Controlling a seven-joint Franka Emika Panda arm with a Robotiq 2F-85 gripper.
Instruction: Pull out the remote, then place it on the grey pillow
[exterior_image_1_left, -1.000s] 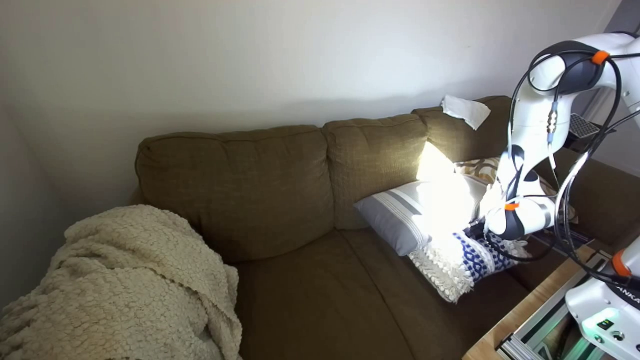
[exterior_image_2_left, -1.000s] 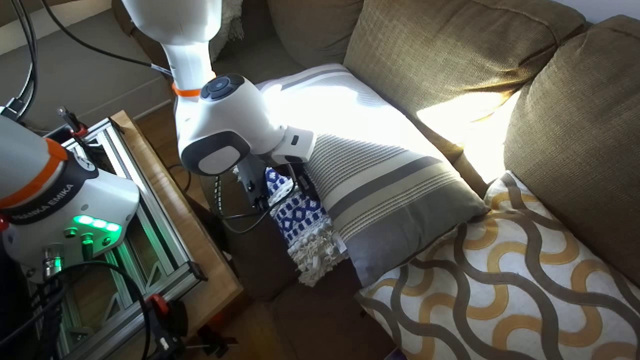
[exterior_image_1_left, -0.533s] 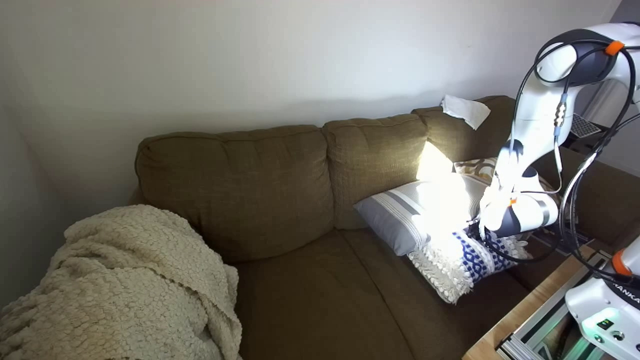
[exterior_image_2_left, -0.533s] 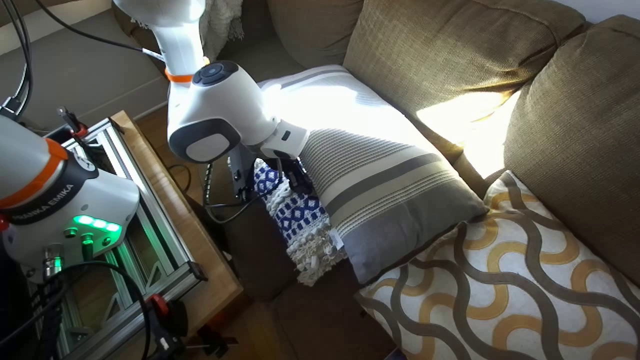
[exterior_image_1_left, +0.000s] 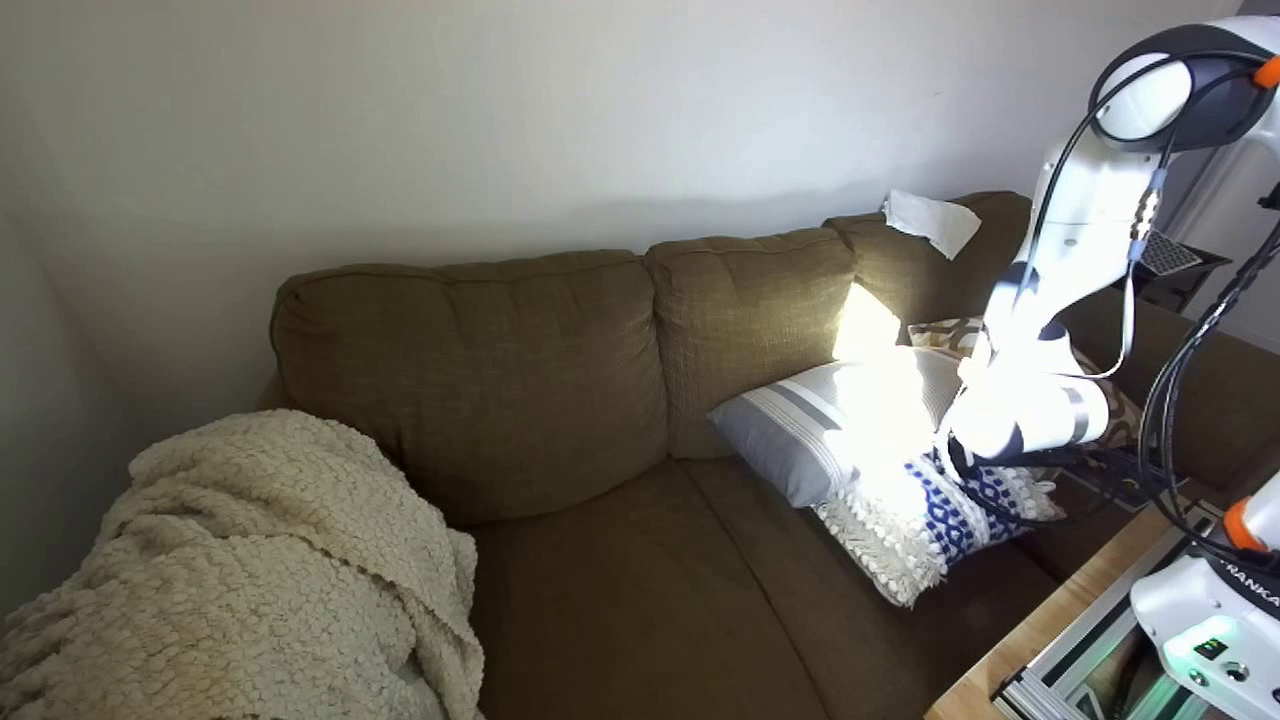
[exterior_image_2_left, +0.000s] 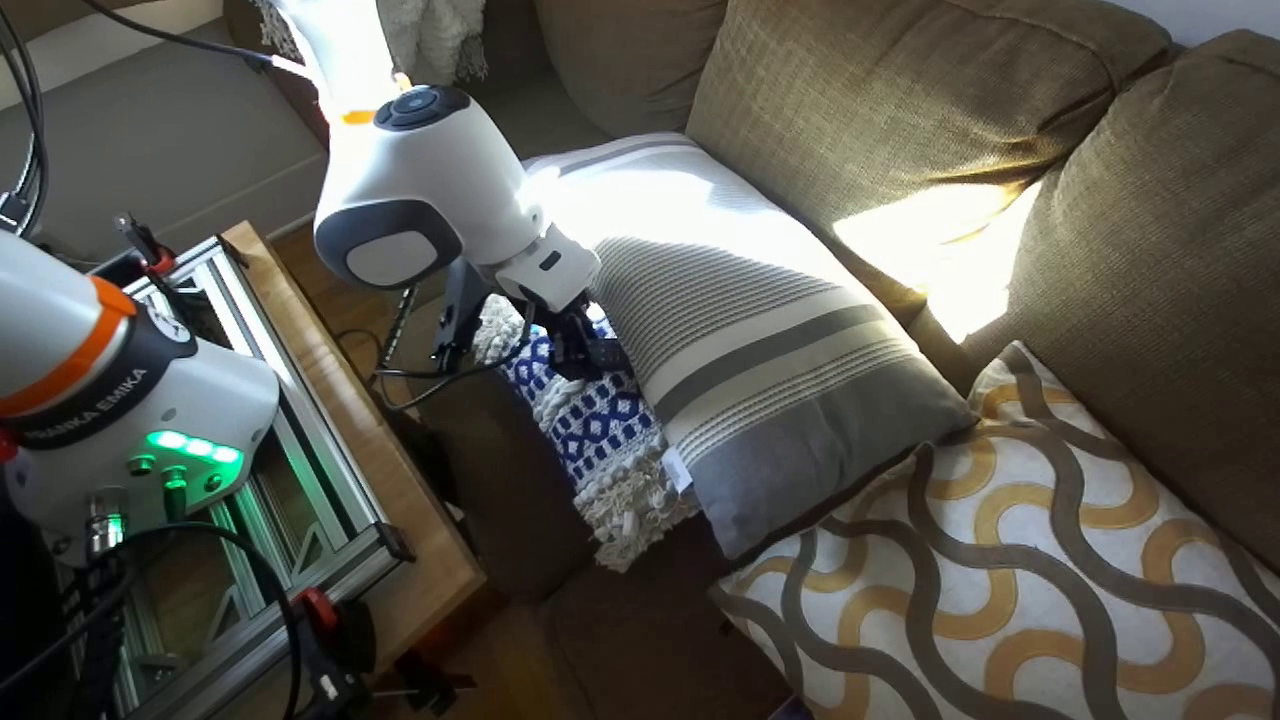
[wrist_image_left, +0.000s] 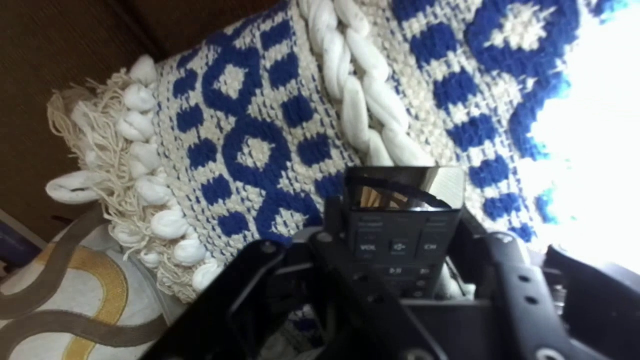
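Note:
My gripper (wrist_image_left: 404, 217) is shut on the black remote (wrist_image_left: 397, 245), with one finger on each side of it. The remote's glossy end points away from the wrist, over the navy-and-white pillow (wrist_image_left: 260, 150). In an exterior view the gripper (exterior_image_2_left: 585, 350) is above that pillow (exterior_image_2_left: 600, 420), beside the near edge of the grey pillow (exterior_image_2_left: 830, 470); the remote cannot be told from the dark fingers there. The grey pillow has stripes and also shows in an exterior view (exterior_image_1_left: 785, 430), partly in glare. It overlaps the navy-and-white pillow (exterior_image_1_left: 955, 510).
A tan-and-white lattice pillow (exterior_image_2_left: 1000, 560) lies beside the grey pillow. Brown sofa backrests (exterior_image_2_left: 900, 120) stand behind. The robot's wooden table (exterior_image_2_left: 430, 530) stands in front of the sofa. A fleece blanket (exterior_image_1_left: 280, 560) covers the sofa's far end. Cables hang from the arm.
The arm has lifted and drawn back. In an exterior view the hand moved up and left, baring more of the navy-and-white pillow. The grey pillow's edge shifted slightly.

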